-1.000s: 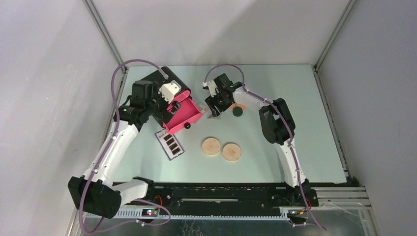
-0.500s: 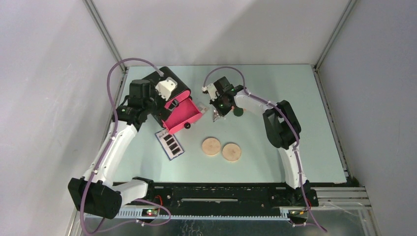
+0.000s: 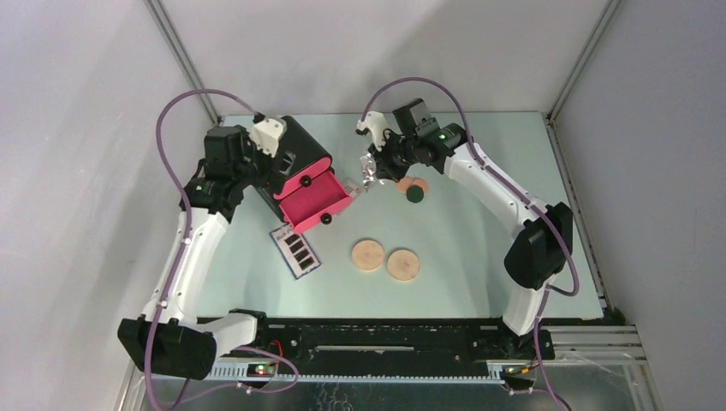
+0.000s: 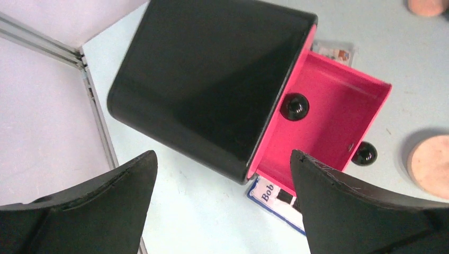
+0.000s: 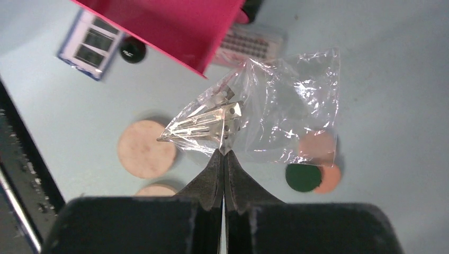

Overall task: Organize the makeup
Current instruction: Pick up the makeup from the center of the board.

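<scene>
The right fingers pinch the clear packet; next, probably, lower it into the open pink drawer; left fingers wide, empty.

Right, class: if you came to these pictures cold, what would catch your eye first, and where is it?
The bright pink drawer stands out most, pulled out of the black box at the back left of the table. Just right of it, the right gripper is shut on a crinkly clear packet. Two tan discs lie side by side in the middle, nearer the front.
</scene>
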### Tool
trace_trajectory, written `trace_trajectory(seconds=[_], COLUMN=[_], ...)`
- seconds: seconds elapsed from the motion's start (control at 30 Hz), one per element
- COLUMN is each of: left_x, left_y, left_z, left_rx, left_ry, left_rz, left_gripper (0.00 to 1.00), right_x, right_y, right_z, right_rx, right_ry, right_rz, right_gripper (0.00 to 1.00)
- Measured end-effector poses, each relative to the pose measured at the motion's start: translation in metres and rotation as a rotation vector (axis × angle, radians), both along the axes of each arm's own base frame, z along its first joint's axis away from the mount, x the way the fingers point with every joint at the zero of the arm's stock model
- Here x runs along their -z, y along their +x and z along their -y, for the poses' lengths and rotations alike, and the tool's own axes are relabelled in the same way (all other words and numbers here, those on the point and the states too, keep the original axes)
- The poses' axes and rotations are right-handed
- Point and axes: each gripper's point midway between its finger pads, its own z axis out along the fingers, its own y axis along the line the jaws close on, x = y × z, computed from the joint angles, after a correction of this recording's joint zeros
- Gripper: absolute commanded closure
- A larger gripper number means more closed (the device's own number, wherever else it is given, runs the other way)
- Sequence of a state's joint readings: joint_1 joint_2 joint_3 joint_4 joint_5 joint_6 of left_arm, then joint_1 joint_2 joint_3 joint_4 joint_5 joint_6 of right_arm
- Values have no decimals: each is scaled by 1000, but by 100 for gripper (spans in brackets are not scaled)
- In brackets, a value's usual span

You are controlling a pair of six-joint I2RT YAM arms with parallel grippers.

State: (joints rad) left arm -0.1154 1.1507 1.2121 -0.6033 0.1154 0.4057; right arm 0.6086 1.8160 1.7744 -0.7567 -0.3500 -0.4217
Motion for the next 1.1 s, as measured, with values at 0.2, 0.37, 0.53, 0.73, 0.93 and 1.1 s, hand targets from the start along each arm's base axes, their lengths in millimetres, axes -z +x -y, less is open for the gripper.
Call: trace_trajectory(seconds=[0.2,0.37,0.53,0.73,0.93,1.1], left_x=[-19,-30,-39,-43,-46,-47], left_y=[5,4,2,1,0,-1], left_z=[-15,-35,-42,-43,-42,-42], left_rx=[-89,-189,-231,-240,-237,-236], left_ry=[-31,-31,-37,-46,-49,-50], left_rz=[53,93,123,140,149,151], left_gripper=[0,0,0,0,0,0], right_x=[-7,6,23,36,48,58], right_y=[-14,-22,-33,-44,-46,-46], right_z=[-35,-69,-97,-120,-133,-141], right_rx=[-77,-105,-121,-119,-96,-81], right_ry=[53,66,54,52,48,46], right_rz=[-76,-166,-238,-298,-340,-369], right_gripper=[99,98,97,95,95,93])
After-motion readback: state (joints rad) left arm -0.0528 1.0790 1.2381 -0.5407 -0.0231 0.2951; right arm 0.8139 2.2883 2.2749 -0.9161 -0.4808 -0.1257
